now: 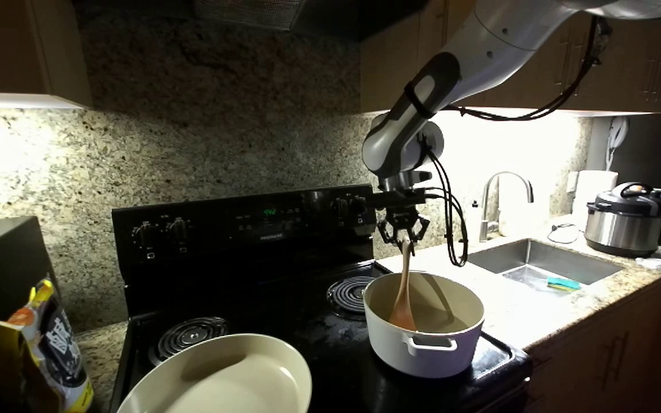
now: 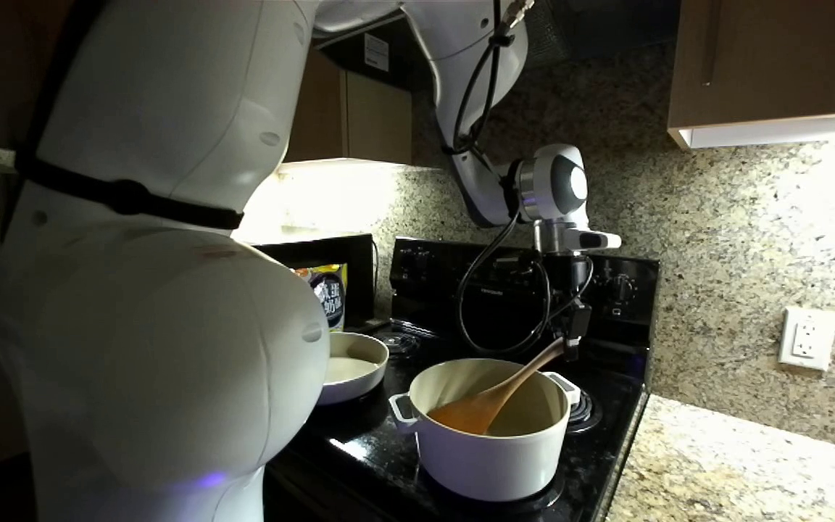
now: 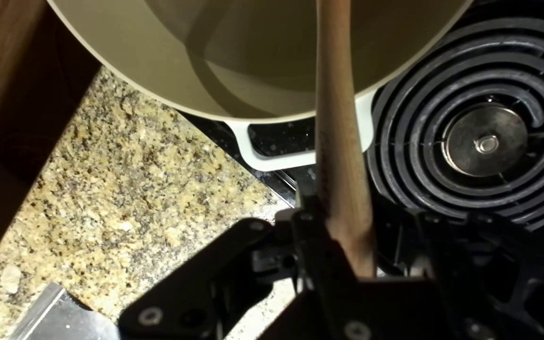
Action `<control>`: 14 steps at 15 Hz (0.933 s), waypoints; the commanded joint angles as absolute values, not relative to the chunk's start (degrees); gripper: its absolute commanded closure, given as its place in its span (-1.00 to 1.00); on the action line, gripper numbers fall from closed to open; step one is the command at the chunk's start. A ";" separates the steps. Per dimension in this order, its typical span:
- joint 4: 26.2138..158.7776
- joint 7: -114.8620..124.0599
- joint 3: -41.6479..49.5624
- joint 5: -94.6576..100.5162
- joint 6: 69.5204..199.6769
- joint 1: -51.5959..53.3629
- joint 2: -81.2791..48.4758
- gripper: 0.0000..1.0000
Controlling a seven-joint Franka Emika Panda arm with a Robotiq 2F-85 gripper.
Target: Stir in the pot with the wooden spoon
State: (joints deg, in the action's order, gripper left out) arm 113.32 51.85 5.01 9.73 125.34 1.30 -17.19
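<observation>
One wooden spoon (image 1: 403,301) hangs tilted from the gripper (image 1: 404,242), whose jaws pinch the handle close to its upper end. Below the jaws stands the cream pot (image 1: 439,362), set on the black stove (image 1: 290,315), and the spoon's broad end is down inside it. The pot's near wall hides the lowest edge of the spoon in both exterior views, so whether wood touches the pot's floor I cannot tell. In the wrist view the pot lies ahead of the jaws, and the spoon runs out from between them, crossing above a side handle (image 3: 281,163) and the rim. That same view puts a coil burner (image 3: 484,141) ahead and to the right of the jaws and a speckled countertop (image 3: 135,198) to their left.

In an exterior view, a wide shallow pan (image 1: 238,384) is lower than the jaws and well to their left, with a printed bag (image 1: 61,350) beyond it. To the right of the jaws there are a faucet (image 1: 484,226), a steel sink (image 1: 566,263) with a sponge (image 1: 563,284) at its near side, and a steel cooker (image 1: 623,229) with a dark lid. In an exterior view a wall outlet (image 2: 809,338) sits to the right of the jaws.
</observation>
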 commanded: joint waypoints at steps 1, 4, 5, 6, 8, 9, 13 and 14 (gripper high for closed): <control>111.92 50.69 5.68 6.98 124.10 0.55 -18.65 0.85; 111.83 50.77 6.25 6.66 123.99 0.37 -18.87 0.79; 111.92 50.79 6.37 6.52 124.04 0.36 -18.81 0.54; 112.11 50.83 6.43 6.35 124.24 0.38 -18.69 0.02; 112.45 50.82 6.41 5.86 124.53 0.40 -18.45 -0.11; 112.67 50.80 6.37 5.54 124.76 0.40 -18.30 -0.22; 114.26 50.92 6.31 4.17 126.17 0.43 -16.85 -0.73; 115.14 50.95 6.33 3.85 126.78 0.39 -16.00 -0.88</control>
